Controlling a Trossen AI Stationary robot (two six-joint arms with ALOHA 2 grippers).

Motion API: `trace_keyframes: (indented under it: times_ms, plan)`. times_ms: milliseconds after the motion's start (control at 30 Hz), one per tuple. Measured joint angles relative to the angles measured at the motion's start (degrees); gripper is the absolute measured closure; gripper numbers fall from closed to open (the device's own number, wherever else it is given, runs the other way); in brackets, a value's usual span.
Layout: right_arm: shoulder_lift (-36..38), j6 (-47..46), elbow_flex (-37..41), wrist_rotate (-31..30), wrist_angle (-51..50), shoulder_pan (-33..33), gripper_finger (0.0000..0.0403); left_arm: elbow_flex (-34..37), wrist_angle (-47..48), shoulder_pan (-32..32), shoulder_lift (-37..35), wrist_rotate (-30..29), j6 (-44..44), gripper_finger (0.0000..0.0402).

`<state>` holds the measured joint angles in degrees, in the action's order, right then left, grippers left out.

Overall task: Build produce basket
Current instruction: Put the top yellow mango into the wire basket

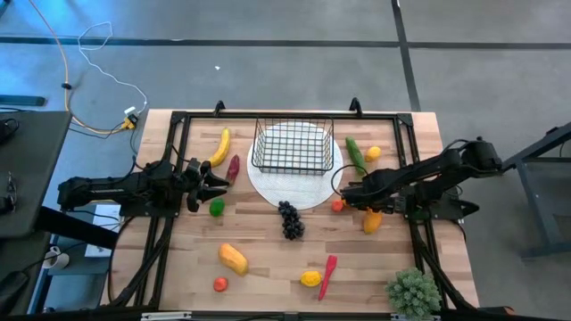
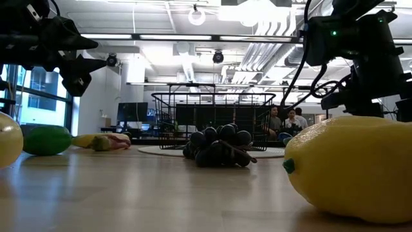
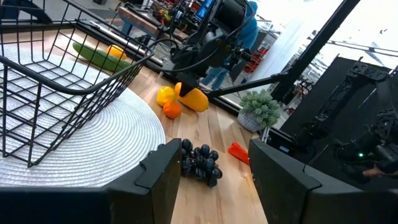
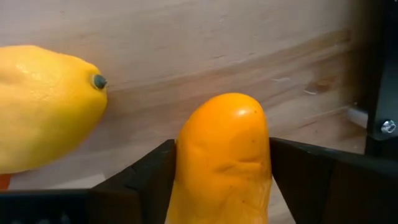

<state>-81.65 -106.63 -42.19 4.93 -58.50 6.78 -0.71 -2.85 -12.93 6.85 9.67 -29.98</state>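
1. Closing on an orange fruit (image 4: pixel 222 158), the right gripper (image 1: pixel 350 192) has its two fingers pressed against the fruit's sides, a lemon (image 4: pixel 43 106) just beside it.
2. The left gripper (image 1: pixel 217 183) hovers with fingers parted, holding nothing, above the table (image 1: pixel 268 259) near a banana (image 1: pixel 219 147).
3. The wire basket (image 1: pixel 293 147) stands empty on a white plate (image 1: pixel 294 189), grapes (image 1: pixel 291 219) just in front.

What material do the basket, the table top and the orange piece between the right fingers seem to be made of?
The basket: thin black metal wire, probably coated, seen in its open grid. The table top: pale wood with a smooth finish, showing plank seams and grain. The orange piece: likely moulded plastic or rubber; its skin is glossy with a soft highlight and faint dents.
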Motion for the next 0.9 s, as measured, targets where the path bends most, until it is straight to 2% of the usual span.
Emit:
trace_keyframes:
  times_ms: [200,400,567,700,900]
  plan:
    - [0.0,0.4,0.0,0.1,0.0,0.5,0.0246,0.0,0.0,0.0,0.0,0.0,0.0,0.0227]
    - [2.4,3.1,-0.2,0.0,0.4,0.9,0.0247,0.0,0.0,0.0,0.0,-0.3,-1.4,0.0227]
    - [7.5,0.8,-0.2,-2.0,0.5,3.3,0.0247,0.0,0.0,0.0,0.0,-0.6,-2.9,0.0227]
    - [12.4,-1.6,-0.2,-5.4,3.2,5.5,0.0247,0.0,0.0,0.0,0.0,-1.4,-2.9,0.0227]
    - [18.1,-2.9,-0.2,-13.8,10.3,7.3,0.0247,0.0,0.0,0.0,0.0,-2.5,-4.4,0.0227]
